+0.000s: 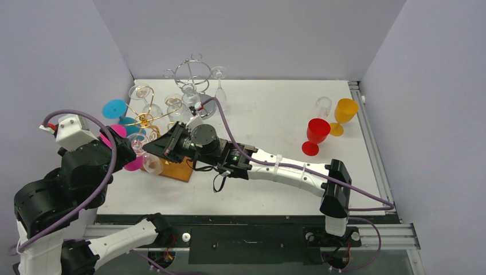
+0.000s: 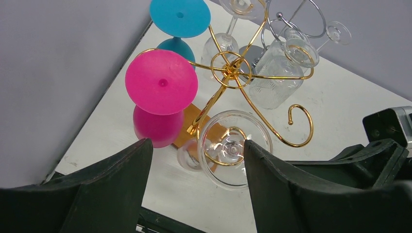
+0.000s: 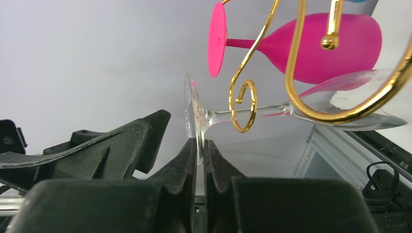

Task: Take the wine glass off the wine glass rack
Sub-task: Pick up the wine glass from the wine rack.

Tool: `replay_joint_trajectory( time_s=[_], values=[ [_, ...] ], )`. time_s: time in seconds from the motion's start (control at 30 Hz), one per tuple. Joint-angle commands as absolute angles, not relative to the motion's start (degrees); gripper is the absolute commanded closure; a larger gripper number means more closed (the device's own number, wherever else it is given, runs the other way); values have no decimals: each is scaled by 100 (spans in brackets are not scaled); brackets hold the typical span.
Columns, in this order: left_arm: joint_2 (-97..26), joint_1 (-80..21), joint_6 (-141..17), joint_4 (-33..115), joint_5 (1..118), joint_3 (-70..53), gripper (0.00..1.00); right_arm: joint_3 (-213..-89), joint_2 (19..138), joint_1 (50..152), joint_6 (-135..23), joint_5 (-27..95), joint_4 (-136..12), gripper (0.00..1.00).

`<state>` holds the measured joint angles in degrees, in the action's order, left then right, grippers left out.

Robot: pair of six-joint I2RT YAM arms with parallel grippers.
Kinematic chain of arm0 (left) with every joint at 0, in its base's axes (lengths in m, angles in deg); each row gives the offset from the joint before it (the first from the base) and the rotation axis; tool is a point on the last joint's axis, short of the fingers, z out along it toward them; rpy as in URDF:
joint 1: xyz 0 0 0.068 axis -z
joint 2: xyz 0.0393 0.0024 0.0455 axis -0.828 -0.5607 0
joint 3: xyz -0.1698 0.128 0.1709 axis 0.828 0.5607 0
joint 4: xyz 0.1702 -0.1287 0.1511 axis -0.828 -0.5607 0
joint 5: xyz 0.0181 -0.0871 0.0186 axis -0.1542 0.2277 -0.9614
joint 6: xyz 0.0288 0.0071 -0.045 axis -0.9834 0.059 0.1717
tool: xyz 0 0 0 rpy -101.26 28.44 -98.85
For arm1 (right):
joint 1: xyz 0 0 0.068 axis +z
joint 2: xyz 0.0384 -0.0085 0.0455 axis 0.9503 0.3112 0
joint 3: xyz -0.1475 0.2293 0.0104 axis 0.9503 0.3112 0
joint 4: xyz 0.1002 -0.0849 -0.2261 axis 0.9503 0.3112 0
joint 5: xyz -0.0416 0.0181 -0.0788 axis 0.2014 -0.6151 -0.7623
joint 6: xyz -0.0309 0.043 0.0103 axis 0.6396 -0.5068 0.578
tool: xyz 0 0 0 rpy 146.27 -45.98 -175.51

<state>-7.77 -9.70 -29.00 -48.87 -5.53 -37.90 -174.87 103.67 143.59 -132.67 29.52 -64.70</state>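
A gold wine glass rack (image 1: 144,119) on a wooden base (image 1: 175,169) stands at the table's left. Clear, pink (image 2: 161,82) and blue (image 2: 180,17) glasses hang from its arms upside down. My right gripper (image 3: 200,141) is shut on the rim of the foot of a clear wine glass (image 3: 193,116), whose stem (image 3: 262,111) rests in a gold hook (image 3: 243,104). The same glass shows from above in the left wrist view (image 2: 235,155). My left gripper (image 2: 197,145) is open and empty, just in front of that glass and the pink one.
A silver rack (image 1: 193,74) with clear glasses stands behind the gold one. A red goblet (image 1: 316,134), an orange goblet (image 1: 345,112) and a small clear glass (image 1: 323,106) stand at the right. Grey walls close in on the left, back and right.
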Motion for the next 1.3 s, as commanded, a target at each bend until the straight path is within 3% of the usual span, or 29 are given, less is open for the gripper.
replay_joint_trajectory(
  time_s=[0.0,1.27],
  values=[
    [-861,-940,-3011,-4622,-550,-3977,34,-17897,10357,14408,-13342,3050,-6782,100],
    [-861,-940,-3142,-4452,-499,-3966,33,-18389,10699,14286,-13219,2779,-6527,100]
  ],
)
